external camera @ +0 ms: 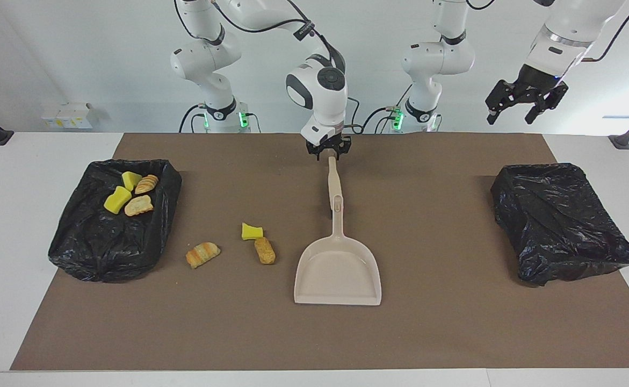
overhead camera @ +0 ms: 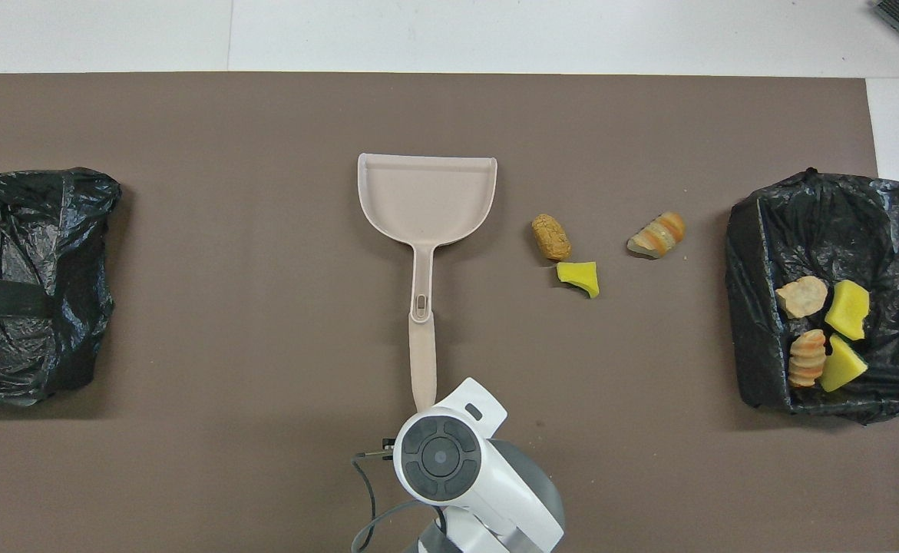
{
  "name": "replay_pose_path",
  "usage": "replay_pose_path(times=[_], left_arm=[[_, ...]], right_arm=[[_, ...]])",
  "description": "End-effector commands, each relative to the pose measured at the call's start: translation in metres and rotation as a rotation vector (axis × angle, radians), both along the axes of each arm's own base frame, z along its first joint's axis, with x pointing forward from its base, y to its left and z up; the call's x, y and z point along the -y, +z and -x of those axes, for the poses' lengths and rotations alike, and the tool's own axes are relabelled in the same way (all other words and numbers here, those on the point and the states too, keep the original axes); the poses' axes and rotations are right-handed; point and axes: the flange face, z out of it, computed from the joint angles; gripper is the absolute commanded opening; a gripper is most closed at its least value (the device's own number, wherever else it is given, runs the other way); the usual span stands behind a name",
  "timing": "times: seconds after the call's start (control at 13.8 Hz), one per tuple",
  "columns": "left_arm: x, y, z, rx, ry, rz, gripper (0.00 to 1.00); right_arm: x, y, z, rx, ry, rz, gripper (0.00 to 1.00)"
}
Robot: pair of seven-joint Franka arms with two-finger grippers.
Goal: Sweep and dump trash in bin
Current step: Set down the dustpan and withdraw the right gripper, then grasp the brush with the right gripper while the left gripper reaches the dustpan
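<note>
A beige dustpan point(external camera: 338, 271) lies mid-mat, and its long handle point(external camera: 334, 183) points toward the robots. My right gripper point(external camera: 329, 151) is down at the handle's end nearest the robots. In the overhead view its wrist covers that end. Three pieces of trash lie loose on the mat beside the pan, toward the right arm's end: a yellow sponge chunk point(external camera: 252, 231), a tan lump point(external camera: 265, 250) and a striped pastry point(external camera: 202, 255). Several more pieces point(external camera: 130, 194) lie in the black-lined bin point(external camera: 99, 252). My left gripper point(external camera: 526, 102) hangs open, high over the left arm's end.
A second black-lined bin point(external camera: 561, 226) sits at the left arm's end of the brown mat point(external camera: 454, 333); nothing shows inside it. The loose sponge point(overhead camera: 578, 277) and the lump point(overhead camera: 551, 236) lie close together. The pastry point(overhead camera: 656, 234) lies between them and the filled bin point(overhead camera: 748, 322).
</note>
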Motion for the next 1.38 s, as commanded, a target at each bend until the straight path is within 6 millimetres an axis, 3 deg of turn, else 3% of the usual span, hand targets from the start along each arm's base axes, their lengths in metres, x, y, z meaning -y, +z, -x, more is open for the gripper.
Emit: replay_pose_path(times=[0.0,0.07,0.29,0.44,0.8,0.94,1.09,1.16,1.31], left_arm=[[-0.003,0.006,-0.003,0.016,0.004,-0.013,1.00],[-0.003,0.007,-0.007,0.037,0.008,-0.011,1.00],[-0.001,0.006,-0.020,0.094,0.014,-0.007,1.00],[0.007,0.000,-0.031,0.107,0.004,-0.005,1.00],[0.035,-0.031,-0.068,0.094,-0.001,0.000,1.00],[0.062,-0.049,-0.084,0.079,-0.014,0.006,1.00],[0.097,-0.066,-0.092,0.089,-0.050,0.014,1.00],[0.106,-0.074,-0.095,0.083,-0.063,0.014,1.00],[0.138,-0.095,-0.098,0.052,-0.113,0.014,1.00]], right_arm=[[-0.004,0.004,0.000,0.010,-0.023,-0.024,0.12],[-0.007,0.004,-0.002,0.009,-0.029,-0.025,0.00],[-0.006,0.019,-0.005,-0.025,-0.045,-0.011,0.00],[0.006,0.037,-0.004,-0.090,-0.073,0.021,0.00],[0.075,0.074,-0.027,-0.162,-0.119,0.088,0.00],[0.108,0.087,-0.047,-0.151,-0.113,0.082,0.00],[0.144,0.096,-0.065,-0.148,-0.081,0.089,0.00],[0.164,0.097,-0.076,-0.133,-0.075,0.107,0.00],[0.190,0.098,-0.092,-0.101,-0.055,0.147,0.00]])
